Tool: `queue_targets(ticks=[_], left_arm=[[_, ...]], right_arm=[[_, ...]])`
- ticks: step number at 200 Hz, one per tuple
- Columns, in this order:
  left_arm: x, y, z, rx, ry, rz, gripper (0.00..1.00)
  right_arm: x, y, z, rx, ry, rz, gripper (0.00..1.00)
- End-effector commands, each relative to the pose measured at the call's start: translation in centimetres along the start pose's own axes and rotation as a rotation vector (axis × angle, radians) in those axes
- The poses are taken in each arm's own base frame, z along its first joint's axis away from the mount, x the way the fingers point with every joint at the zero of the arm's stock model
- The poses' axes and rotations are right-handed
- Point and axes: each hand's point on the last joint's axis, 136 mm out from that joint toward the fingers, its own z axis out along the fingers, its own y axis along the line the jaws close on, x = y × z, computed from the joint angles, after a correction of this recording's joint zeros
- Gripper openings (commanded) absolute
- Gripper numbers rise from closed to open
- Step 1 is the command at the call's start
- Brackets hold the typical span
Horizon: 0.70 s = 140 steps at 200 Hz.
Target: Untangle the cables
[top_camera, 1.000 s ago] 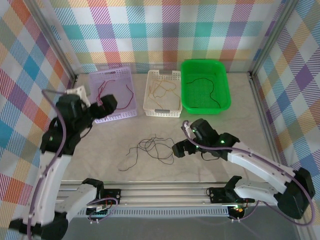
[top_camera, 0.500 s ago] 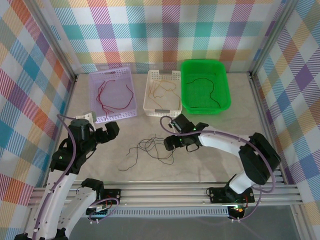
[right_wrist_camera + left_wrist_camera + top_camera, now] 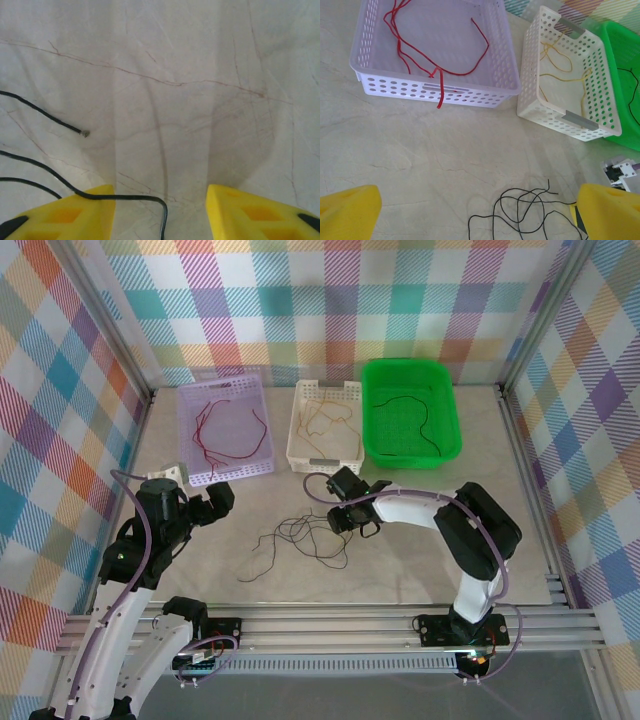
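Note:
A loose tangle of black cables (image 3: 300,538) lies on the marble tabletop in front of the baskets. My right gripper (image 3: 346,520) sits low at the tangle's right edge. In the right wrist view its yellow fingers (image 3: 75,215) stand partly apart, and a black cable (image 3: 125,196) curves across the gap; the fingers are not pressed on it. My left gripper (image 3: 225,500) hovers wide open to the left of the tangle, holding nothing. The left wrist view has the black tangle (image 3: 530,212) low between its fingers.
Three baskets line the back: a lilac one (image 3: 250,468) with red cables (image 3: 228,430), a white one (image 3: 325,462) with yellow cables (image 3: 325,423), and a green one (image 3: 452,430) with a black cable (image 3: 410,412). One red end (image 3: 439,97) hangs over the lilac basket's front wall.
The right arm swung left to the tangle's right edge and its jaws narrowed around a black cable. The left arm drew back from the lilac basket, then held still.

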Motion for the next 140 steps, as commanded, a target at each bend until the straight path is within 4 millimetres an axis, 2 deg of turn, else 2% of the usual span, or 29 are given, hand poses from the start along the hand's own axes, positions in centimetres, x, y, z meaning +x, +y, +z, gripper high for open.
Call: queue_targets(ticks=[1, 37, 80, 99, 123, 140], left_arm=[[-0.4, -0.1, -0.4, 0.001, -0.025, 0.010, 1.00], [-0.4, -0.1, -0.4, 0.000, -0.024, 0.015, 1.00], [-0.5, -0.1, -0.6, 0.000, -0.028, 0.018, 1.00], [-0.4, -0.2, -0.6, 0.006, -0.027, 0.018, 1.00], [-0.5, -0.2, -0.7, 0.008, -0.029, 0.020, 1.00], [-0.4, -0.3, -0.6, 0.010, -0.026, 0.021, 1.00]], right_arm=[[-1.7, 0.1, 0.5, 0.019, -0.046, -0.025, 0.44], [-1.1, -0.2, 1.7, 0.038, -0.019, -0.033, 0.31], [-0.6, -0.3, 1.5, 0.029, -0.029, -0.028, 0.10], [-0.7, -0.2, 0.4, 0.022, -0.043, -0.025, 0.00], [-1.1, -0.2, -2.5, 0.006, -0.097, -0.009, 0.00], [-1.5, -0.4, -5.5, 0.002, -0.159, 0.001, 0.00]])
